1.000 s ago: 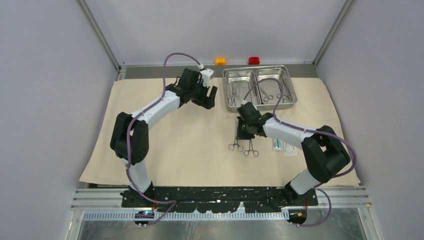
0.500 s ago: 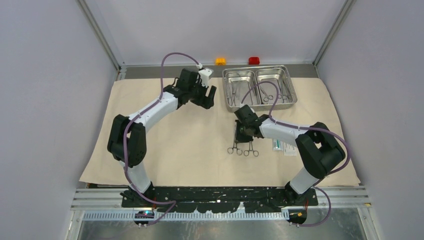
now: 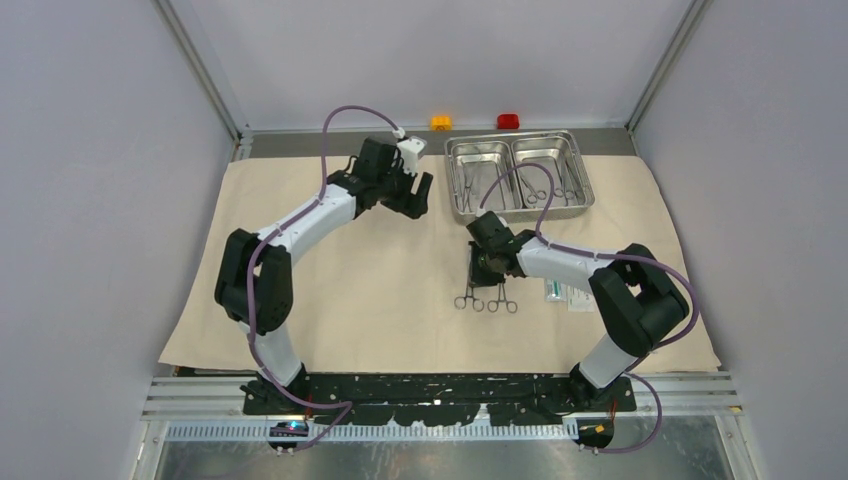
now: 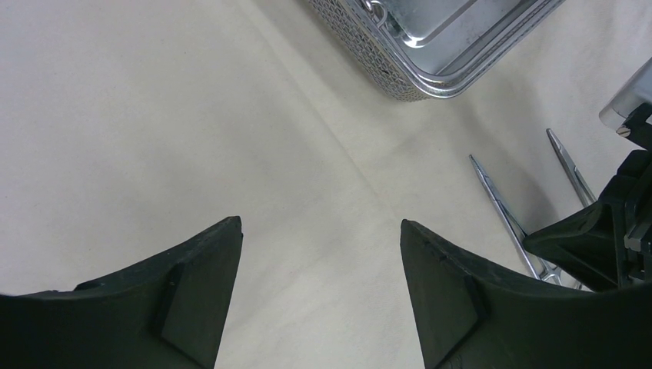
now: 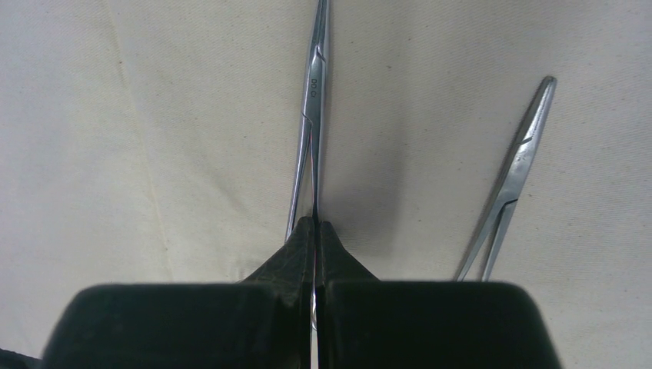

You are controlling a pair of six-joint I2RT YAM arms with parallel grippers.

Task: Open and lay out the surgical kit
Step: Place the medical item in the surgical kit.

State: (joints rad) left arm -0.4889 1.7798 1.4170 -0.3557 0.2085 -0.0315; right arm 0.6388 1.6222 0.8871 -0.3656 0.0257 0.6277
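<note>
The big beige cloth (image 3: 350, 300) lies spread flat. At its far edge stands the steel tray (image 3: 480, 141) with several instruments (image 3: 470, 190) in its two compartments. Two ring-handled clamps lie side by side on the cloth, the left clamp (image 3: 467, 295) and the right clamp (image 3: 502, 297). My right gripper (image 3: 487, 266) is low over them, shut on the shank of the left clamp (image 5: 315, 84); the other clamp (image 5: 519, 161) lies free beside it. Two white/teal packets (image 3: 568, 293) lie to the right. My left gripper (image 3: 415, 195) hovers open and holds nothing, left of the tray (image 4: 430, 61).
An orange block (image 3: 441, 122) and a red block (image 3: 508, 121) sit beyond the tray at the back edge. Grey walls close in both sides. The right arm's purple cable (image 3: 530, 175) arcs over the tray.
My right gripper has shifted slightly left and nearer with the left clamp. The left arm has barely moved.
</note>
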